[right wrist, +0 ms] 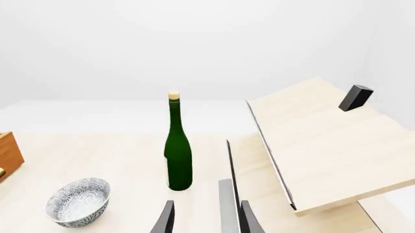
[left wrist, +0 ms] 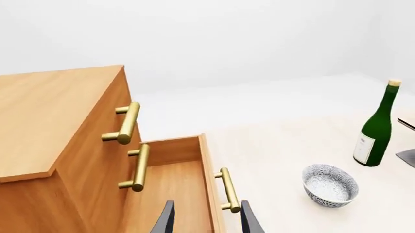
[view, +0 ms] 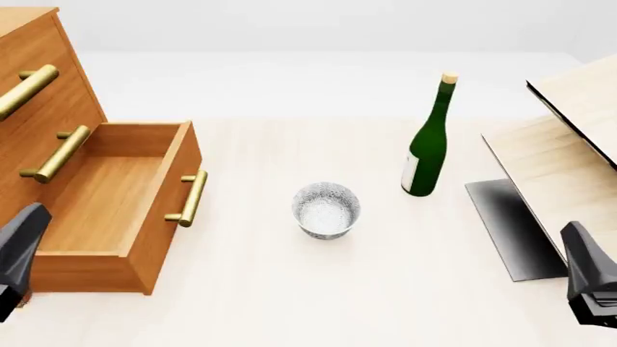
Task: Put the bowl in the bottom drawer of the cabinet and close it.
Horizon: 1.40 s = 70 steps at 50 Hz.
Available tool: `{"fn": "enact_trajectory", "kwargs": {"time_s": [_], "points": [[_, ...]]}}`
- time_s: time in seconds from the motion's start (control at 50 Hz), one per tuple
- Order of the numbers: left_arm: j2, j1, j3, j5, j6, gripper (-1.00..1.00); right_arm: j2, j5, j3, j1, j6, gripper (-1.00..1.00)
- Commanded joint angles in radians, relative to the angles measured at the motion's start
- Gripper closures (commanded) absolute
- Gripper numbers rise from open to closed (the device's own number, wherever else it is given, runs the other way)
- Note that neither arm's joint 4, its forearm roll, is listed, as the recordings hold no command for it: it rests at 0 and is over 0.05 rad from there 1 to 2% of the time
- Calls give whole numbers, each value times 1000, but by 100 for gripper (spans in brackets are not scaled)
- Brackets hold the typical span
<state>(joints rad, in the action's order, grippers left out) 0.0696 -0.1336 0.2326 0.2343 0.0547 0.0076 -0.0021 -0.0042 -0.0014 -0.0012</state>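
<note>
Both jaws wide — bowl [view: 326, 209] clear between bottom drawer [view: 115, 210] and bottle [view: 427, 141].

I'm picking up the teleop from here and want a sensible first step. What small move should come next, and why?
Probably bring the right gripper forward and left over the bowl to grasp its rim. The bottom drawer already stands pulled out, the bowl sits upright on the table between it and the bottle, and both grippers, left gripper too, look open and hold nothing.

Bowl [view: 326, 209] on table between open bottom drawer [view: 115, 204] and bottle [view: 427, 142].
</note>
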Motion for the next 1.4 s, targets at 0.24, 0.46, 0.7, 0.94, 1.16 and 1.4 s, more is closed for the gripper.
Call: {"fn": "enact_trajectory", "kwargs": {"time_s": [0.24,0.46,0.7,0.94,1.16,1.4], "points": [[127,-42,99,48,-36,-100,0,0,0,0,0,-100],[202,-49,110,53,-78,-100,0,0,0,0,0,-100],[217,-85,142,95,-81,-100,0,0,0,0,0,-100],[253,-83,160,120,-81,-100,0,0,0,0,0,-100],[303,-69,175,140,-108,-100,0,0,0,0,0,-100],[397,-43,182,128,-152,-100,0,0,0,0,0,-100]]}}
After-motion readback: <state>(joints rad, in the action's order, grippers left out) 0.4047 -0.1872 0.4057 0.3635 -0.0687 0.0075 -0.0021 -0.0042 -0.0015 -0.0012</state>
